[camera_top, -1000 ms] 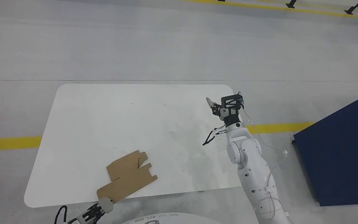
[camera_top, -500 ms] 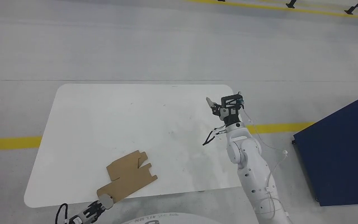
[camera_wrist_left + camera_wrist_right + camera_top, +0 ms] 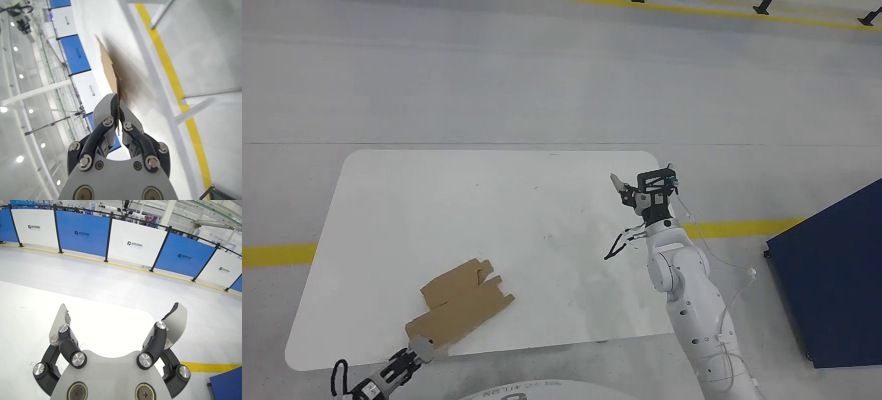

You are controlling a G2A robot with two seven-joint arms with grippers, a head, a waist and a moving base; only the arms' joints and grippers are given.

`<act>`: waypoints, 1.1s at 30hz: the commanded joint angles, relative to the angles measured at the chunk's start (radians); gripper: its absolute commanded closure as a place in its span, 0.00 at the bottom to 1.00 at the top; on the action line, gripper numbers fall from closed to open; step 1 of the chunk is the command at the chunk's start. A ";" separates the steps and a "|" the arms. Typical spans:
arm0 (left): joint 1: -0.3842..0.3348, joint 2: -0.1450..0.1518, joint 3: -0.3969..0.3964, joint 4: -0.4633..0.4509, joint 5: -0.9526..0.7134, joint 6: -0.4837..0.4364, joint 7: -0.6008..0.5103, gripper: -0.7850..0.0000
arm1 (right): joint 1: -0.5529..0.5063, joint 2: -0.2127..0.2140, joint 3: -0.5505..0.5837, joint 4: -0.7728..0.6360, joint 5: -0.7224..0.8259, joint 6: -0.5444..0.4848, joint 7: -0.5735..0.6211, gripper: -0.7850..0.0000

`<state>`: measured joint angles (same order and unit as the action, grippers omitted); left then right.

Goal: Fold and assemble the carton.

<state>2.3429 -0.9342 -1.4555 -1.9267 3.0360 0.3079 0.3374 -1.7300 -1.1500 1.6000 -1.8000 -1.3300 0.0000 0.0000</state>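
The left gripper (image 3: 118,108) is pinched on a near corner of the carton (image 3: 462,300), a flat brown blank on the near-left part of the table (image 3: 492,200). It looks light and thin — stiff across its panels, but likely to bend at the creases and sag if carried by one corner, so a second hold on the opposite edge would steady it. The table's near edge is just beside the grip, leaving little margin there; toward the middle and far side there is broad room for folding. Farther off, over the right side, the right gripper (image 3: 120,308) hangs spread, holding nothing.
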 commanded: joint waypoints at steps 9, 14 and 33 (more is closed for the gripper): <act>-0.018 -0.004 -0.073 -0.161 -0.051 0.121 -0.116 1.00 | 0.000 0.000 0.000 0.000 0.000 0.000 0.000 0.00; -0.034 -0.005 -0.076 -0.183 -0.076 0.112 -0.119 1.00 | 0.000 0.000 0.000 0.000 0.000 0.000 0.000 0.00; -0.417 0.007 -0.085 -0.065 -0.876 -0.676 0.205 1.00 | -0.028 0.008 -0.074 -0.267 -0.071 -0.217 0.203 0.00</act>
<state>1.9540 -0.9274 -1.5425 -2.0072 2.1978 -0.3302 0.5202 -1.7562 -1.1420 1.5406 -2.0499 -1.3804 -0.2067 0.1862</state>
